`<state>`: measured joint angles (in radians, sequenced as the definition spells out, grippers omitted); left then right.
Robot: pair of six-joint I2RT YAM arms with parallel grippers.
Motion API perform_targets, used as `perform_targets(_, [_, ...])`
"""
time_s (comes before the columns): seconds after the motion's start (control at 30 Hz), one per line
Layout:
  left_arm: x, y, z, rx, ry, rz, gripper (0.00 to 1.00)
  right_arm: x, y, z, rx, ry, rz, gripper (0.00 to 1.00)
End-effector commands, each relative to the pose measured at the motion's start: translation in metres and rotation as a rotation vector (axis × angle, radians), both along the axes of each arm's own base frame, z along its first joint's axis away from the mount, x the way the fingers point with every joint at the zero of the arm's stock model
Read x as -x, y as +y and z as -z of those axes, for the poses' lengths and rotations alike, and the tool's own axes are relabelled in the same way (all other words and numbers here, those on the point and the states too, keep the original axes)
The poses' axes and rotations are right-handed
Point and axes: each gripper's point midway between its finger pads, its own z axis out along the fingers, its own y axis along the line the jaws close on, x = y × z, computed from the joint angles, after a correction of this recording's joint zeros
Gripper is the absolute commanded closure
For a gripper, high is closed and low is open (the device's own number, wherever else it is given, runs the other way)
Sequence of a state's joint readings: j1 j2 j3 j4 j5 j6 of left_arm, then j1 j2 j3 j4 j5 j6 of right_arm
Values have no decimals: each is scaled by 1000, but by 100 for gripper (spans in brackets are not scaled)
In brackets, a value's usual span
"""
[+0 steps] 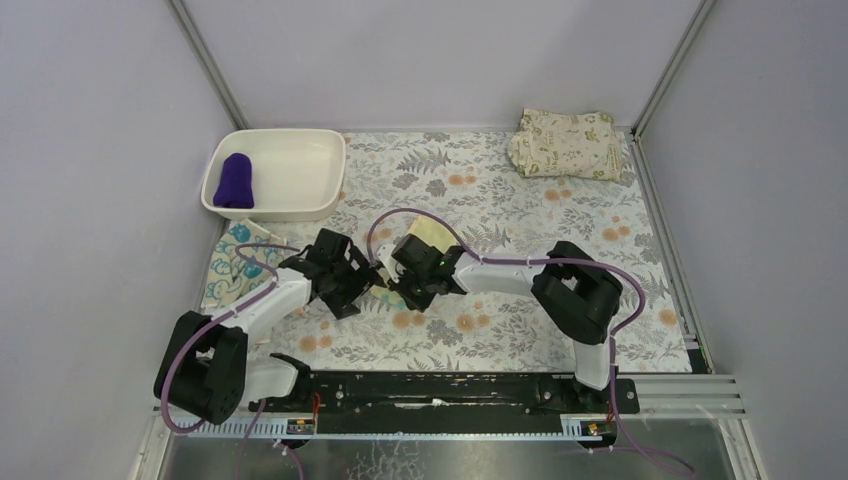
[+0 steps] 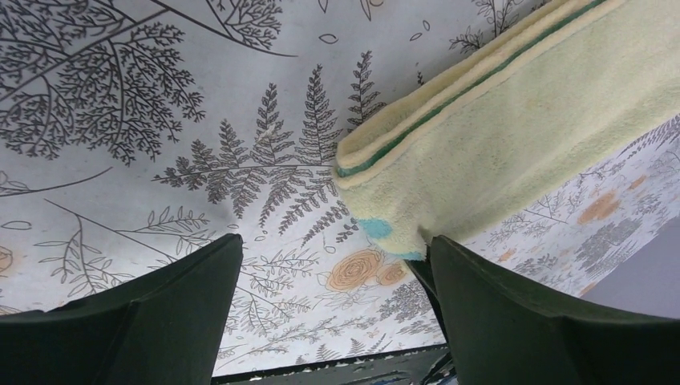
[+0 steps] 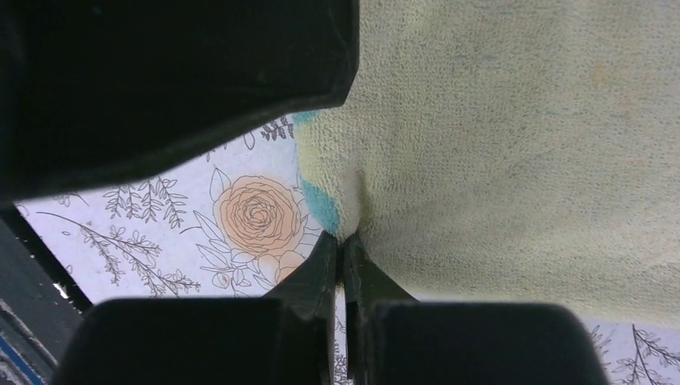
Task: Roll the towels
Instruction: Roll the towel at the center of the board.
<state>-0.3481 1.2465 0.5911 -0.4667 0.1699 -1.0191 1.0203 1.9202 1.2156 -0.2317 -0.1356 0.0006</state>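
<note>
A pale yellow towel [image 1: 428, 235] with teal marks lies mid-table under both grippers. My right gripper [image 3: 343, 245] is shut on the corner of this towel [image 3: 513, 144], its fingertips pinched together on the teal-marked edge. My left gripper [image 2: 337, 273] hangs open just left of it, and the folded towel [image 2: 521, 136] reaches the tip of its right finger [image 2: 513, 313]. In the top view the left gripper [image 1: 362, 285] and right gripper [image 1: 397, 288] nearly meet. A dark purple towel [image 1: 235, 182] sits rolled in the white bin [image 1: 300, 150]. A teal and white towel [image 1: 235, 265] lies flat at the left.
A larger beige leaf-printed folded cloth [image 1: 567, 143] rests at the back right corner. A floral mat [image 1: 500, 330] covers the table, with walls on three sides. The black rail [image 1: 450, 390] carrying the arm bases runs along the near edge.
</note>
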Motion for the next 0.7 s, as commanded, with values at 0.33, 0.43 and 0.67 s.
perform_targets(0.33, [-8,-22,6,19,36,-78,22,15,1,-4,-161,197,102,100])
perform_targets(0.43, [-12,-24,8,13,31,-94,23,16,2,-3,-168,202,102,100])
perform_targets(0.67, [-15,-27,21,-19,74,-95,34,15,0,-3,-179,200,116,100])
